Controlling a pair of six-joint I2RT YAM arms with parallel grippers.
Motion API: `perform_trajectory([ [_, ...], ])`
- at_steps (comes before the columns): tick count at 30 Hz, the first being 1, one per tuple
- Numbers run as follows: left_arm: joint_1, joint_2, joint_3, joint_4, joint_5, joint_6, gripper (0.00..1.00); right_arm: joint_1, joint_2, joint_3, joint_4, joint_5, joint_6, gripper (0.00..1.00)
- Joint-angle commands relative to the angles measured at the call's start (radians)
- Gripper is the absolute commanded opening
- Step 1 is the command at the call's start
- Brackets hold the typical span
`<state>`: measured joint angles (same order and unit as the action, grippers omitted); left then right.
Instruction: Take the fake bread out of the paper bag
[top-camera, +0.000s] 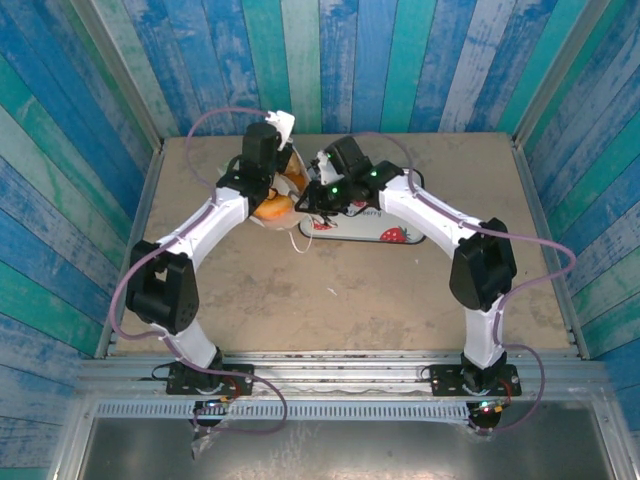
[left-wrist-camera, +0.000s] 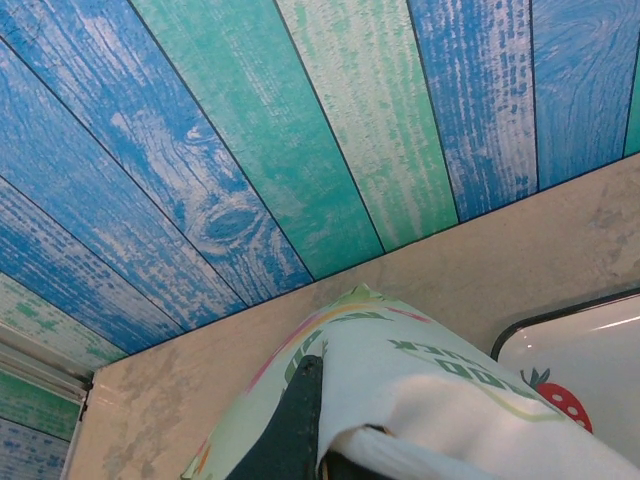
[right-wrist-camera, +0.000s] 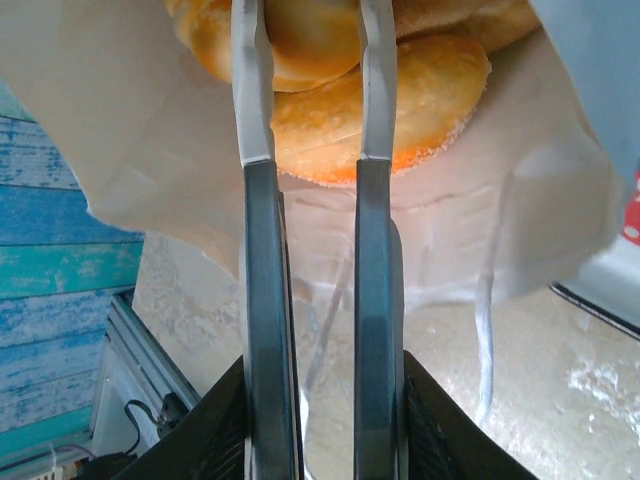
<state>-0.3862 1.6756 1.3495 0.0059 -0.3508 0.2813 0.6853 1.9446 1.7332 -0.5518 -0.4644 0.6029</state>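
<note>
The white paper bag (top-camera: 290, 172) is held up over the back of the table with its mouth facing the near side. My left gripper (top-camera: 272, 163) is shut on the bag's printed end (left-wrist-camera: 420, 370); one dark finger (left-wrist-camera: 290, 430) shows against the paper and the other is under it. My right gripper (top-camera: 303, 197) reaches into the bag mouth (right-wrist-camera: 130, 150). Its fingers (right-wrist-camera: 252, 90) stand close together on either side of a golden fake bread roll (right-wrist-camera: 310, 40), gripper (right-wrist-camera: 310, 12) shut on it. An orange sugared bun (right-wrist-camera: 425, 95) lies just under it. Bread (top-camera: 272, 208) shows in the mouth.
The white strawberry-print tray (top-camera: 345, 232) sits right beside the bag, on its right, also seen as a tray (left-wrist-camera: 590, 350) in the left wrist view. The bag's cord handle (right-wrist-camera: 487, 330) hangs to the table. Blue-green plank walls enclose the back and sides.
</note>
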Motion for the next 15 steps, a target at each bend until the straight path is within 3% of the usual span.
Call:
perform_trajectory([
  [1, -0.002, 0.037, 0.039, 0.011, -0.033, -0.042, 0.0, 0.005, -0.076, -0.039, -0.014, 0.011, -0.027, 0.1],
  [15, -0.001, 0.053, 0.056, -0.015, -0.035, -0.071, 0.0, 0.019, -0.258, -0.186, -0.045, 0.049, -0.052, 0.09],
])
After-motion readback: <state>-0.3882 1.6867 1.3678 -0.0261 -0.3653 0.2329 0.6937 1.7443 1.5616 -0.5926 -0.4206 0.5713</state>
